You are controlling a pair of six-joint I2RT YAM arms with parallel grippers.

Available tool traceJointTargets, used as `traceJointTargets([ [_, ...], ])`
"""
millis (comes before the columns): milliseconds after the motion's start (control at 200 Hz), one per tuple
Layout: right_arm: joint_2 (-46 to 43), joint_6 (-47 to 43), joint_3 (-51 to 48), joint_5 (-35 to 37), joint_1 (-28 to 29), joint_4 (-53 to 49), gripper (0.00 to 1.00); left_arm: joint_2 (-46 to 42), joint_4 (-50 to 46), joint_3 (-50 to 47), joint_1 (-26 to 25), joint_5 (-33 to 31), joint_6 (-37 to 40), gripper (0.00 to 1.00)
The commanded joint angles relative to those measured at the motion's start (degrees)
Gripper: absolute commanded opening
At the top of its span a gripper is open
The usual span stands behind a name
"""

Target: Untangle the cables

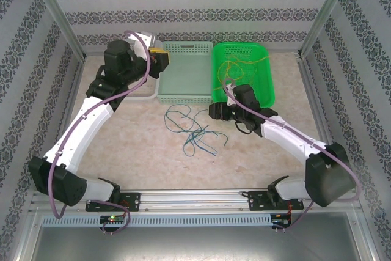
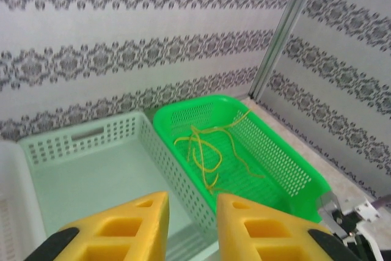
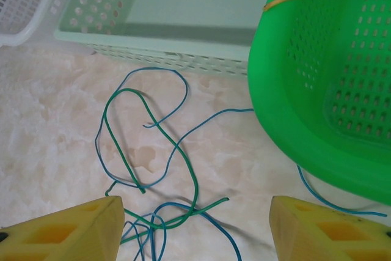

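Loosely, blue and green cables (image 1: 192,131) (image 3: 183,163) sprawl near-to-far on the counter (image 1: 134,151). Yellow cables (image 1: 244,65) (image 2: 208,151) lie in the green basket (image 1: 243,45). Left end effector (image 2: 192,203) is narrowly parted and empty, right end effector (image 3: 195,203) wide.

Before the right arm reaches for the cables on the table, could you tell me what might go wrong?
The blue cable and dark green cable cross repeatedly below the open right gripper, so one pinch may lift both. One blue strand runs along the edge of the green basket; pulling it could snag there or drag the basket.
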Motion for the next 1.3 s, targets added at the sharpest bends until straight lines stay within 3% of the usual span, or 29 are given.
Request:
traceJointTargets([
  [0,3.42,2.59,2.8,-2.62,0.42,-1.33,0.65,1.38,-5.29,-3.18,0.18,-3.37,-2.79,0.3],
  [105,5.99,2.79,4.47,-1.76,1.88,-1.57,0.64,2.33,-8.16,-5.97,0.18,-7.02,-5.0,0.32],
  [225,8.35,2.03,6.65,-1.49,2.78,-4.64,0.63,2.72,-9.92,-9.2,0.22,-7.02,-6.31,0.32],
  [415,6.34,-6.02,5.08,1.5,3.31,-12.34,0.65,1.57,-8.9,-13.14,0.2,-4.03,-6.31,0.43],
  [545,1.66,-9.83,1.7,1.15,3.32,-13.02,0.67,3.45,-9.19,-13.69,0.07,2.52,-6.01,0.52],
  [699,0.78,-11.08,-0.4,2.1,2.64,-15.52,0.67,5.57,-12.39,-15.15,-0.96,5.47,-5.67,0.53],
  [869,2.75,2.81,-1.2,-4.09,-2.95,-15.84,0.65,4.16,-7.55,-18.99,-2.76,6.8,-9.19,0.56],
  [969,1.08,14.38,-2.76,-8.87,-3.22,-11.94,0.61,5.04,-8.59,-17.58,-5.85,5.39,-6.21,0.58],
  [1089,-3.06,20.55,-1.23,-7.56,-3.45,-15.76,0.62,6.47,-10.37,-15.38,-10.28,3.17,-1.09,0.61],
  [1294,-7.78,35.88,-6.79,-14.94,-6.48,-12.57,0.64,8.05,-8.3,-15.47,-12.68,3.45,1.37,0.63],
])
